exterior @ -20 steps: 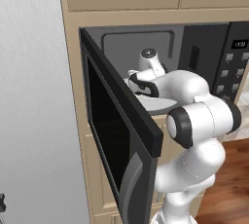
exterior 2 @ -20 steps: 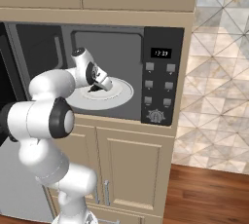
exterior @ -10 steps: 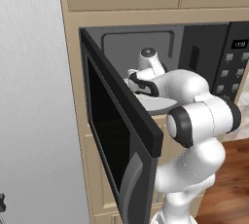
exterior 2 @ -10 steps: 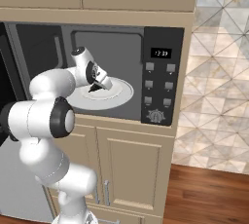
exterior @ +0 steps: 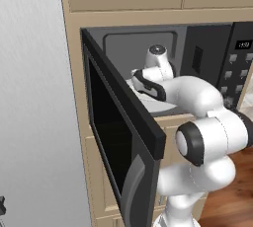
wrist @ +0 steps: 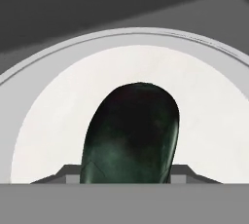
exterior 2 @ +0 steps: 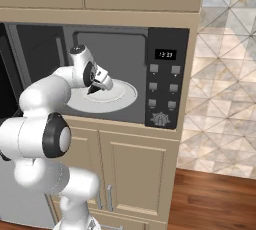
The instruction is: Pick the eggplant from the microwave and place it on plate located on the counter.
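The white arm reaches forward, elbow bent, its gripper (exterior 2: pixel 93 90) angled downward, finger spacing unclear.

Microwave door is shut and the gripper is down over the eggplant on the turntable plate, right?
Not quite: the microwave door is swung open, as the left base view shows. The gripper is indeed down over the eggplant on the turntable plate.

Glossy dark-skinned eggplant (wrist: pixel 130 135) on smooth matt white turntable (wrist: pixel 204 111); microwave (exterior 2: pixel 100 81) door of shiny black glass.
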### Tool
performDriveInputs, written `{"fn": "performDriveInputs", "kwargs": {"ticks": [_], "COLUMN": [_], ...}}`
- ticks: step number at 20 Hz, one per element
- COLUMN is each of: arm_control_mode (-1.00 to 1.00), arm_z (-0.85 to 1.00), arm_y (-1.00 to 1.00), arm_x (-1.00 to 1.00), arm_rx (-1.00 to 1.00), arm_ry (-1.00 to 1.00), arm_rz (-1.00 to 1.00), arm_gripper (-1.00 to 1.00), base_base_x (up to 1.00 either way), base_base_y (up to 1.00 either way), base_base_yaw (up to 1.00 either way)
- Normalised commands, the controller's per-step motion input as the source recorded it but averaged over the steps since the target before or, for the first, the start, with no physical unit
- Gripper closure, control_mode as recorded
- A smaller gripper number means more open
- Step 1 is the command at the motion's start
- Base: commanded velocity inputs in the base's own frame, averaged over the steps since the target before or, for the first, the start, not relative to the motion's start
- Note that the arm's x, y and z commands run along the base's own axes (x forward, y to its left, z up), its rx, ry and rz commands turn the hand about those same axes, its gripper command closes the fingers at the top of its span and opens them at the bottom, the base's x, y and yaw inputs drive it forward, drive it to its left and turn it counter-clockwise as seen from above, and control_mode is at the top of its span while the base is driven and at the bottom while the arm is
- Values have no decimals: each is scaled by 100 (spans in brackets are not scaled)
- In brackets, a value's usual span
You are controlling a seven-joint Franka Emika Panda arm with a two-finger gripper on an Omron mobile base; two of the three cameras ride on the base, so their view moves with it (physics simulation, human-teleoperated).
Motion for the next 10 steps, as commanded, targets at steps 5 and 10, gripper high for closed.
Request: {"fn": "performDriveInputs", "kwargs": {"ticks": [5, 10], "arm_control_mode": [-100, -100], "arm_z": [29, 38], "arm_y": [0, -4], "arm_x": [-62, -80], "arm_rx": [0, 0], "arm_ry": [0, 0], "arm_rz": [30, 27], "arm_gripper": [100, 100], "base_base_x": [0, 0], "base_base_y": [0, 0], "base_base_yaw": [0, 0]}}
